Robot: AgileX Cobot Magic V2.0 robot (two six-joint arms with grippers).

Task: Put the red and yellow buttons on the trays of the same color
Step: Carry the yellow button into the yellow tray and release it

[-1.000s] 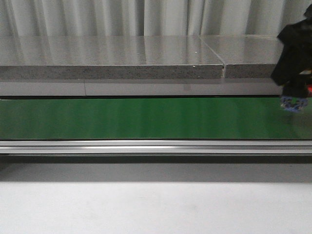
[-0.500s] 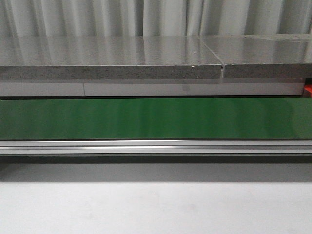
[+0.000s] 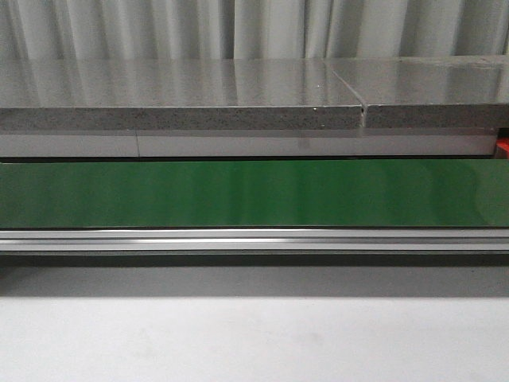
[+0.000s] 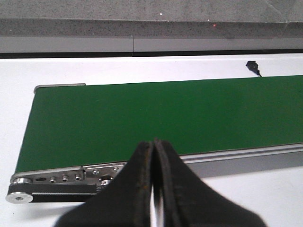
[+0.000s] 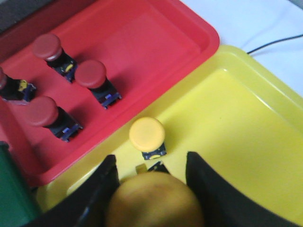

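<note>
Yellow button (image 5: 154,198) between right end effector (image 5: 154,191) fingers above yellow tray (image 5: 246,137) (left end effector (image 4: 154,189) closed, empty).

Black, wedge-shaped pincer (image 4: 154,189) fingers

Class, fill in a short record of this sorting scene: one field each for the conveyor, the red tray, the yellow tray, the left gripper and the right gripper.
conveyor belt: green, nothing on it in the left wrist and front views
red tray: holds three red buttons in full view, a fourth cut off by the picture edge
yellow tray: beside the red tray, one yellow button lying in it
left gripper: shut, empty, over the belt's near edge
right gripper: over the yellow tray, a second yellow button between its fingers
</note>
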